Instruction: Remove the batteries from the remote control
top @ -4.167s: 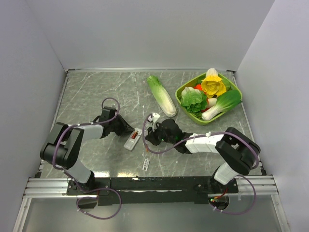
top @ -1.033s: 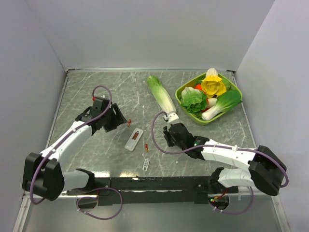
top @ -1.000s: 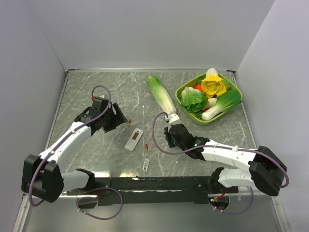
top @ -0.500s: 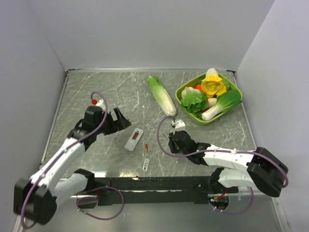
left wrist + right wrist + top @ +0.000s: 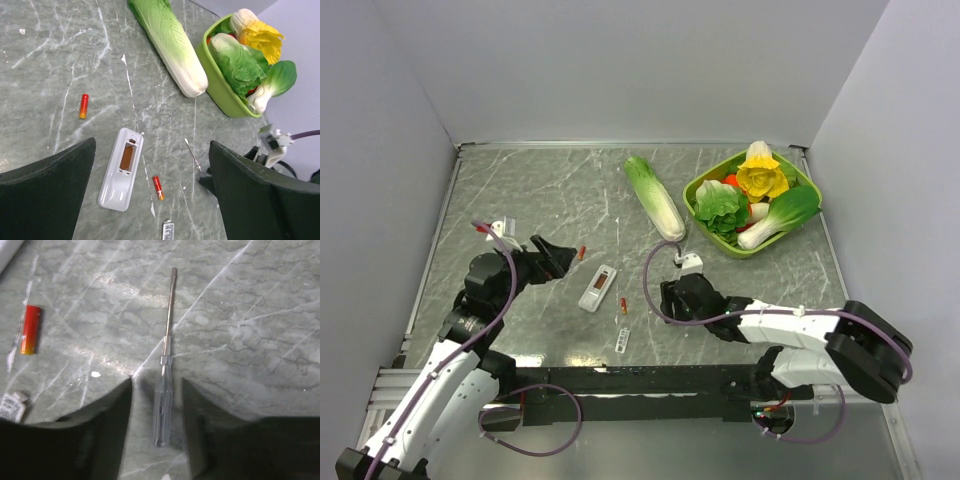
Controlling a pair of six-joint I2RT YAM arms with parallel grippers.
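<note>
The white remote control (image 5: 598, 288) (image 5: 120, 169) lies on the table with its back up and its battery recess bare. One red and gold battery (image 5: 582, 250) (image 5: 83, 106) lies just behind it. The other battery (image 5: 623, 304) (image 5: 157, 187) (image 5: 30, 330) lies just right of it. My left gripper (image 5: 563, 257) (image 5: 152, 146) is open and empty, raised left of the remote. My right gripper (image 5: 665, 300) (image 5: 157, 382) is open low over the table, and a clear-handled screwdriver (image 5: 164, 385) (image 5: 192, 155) lies loose between its fingers.
A small whitish cover piece (image 5: 622, 340) (image 5: 168, 232) (image 5: 11, 406) lies near the front edge. A long pale cabbage (image 5: 655, 197) (image 5: 170, 45) lies behind the remote. A green bowl (image 5: 690, 200) (image 5: 220, 85) of vegetables stands at the back right.
My left arm has risen and its gripper has opened wide. My right gripper has opened, and the screwdriver now lies on the table between its fingers.
</note>
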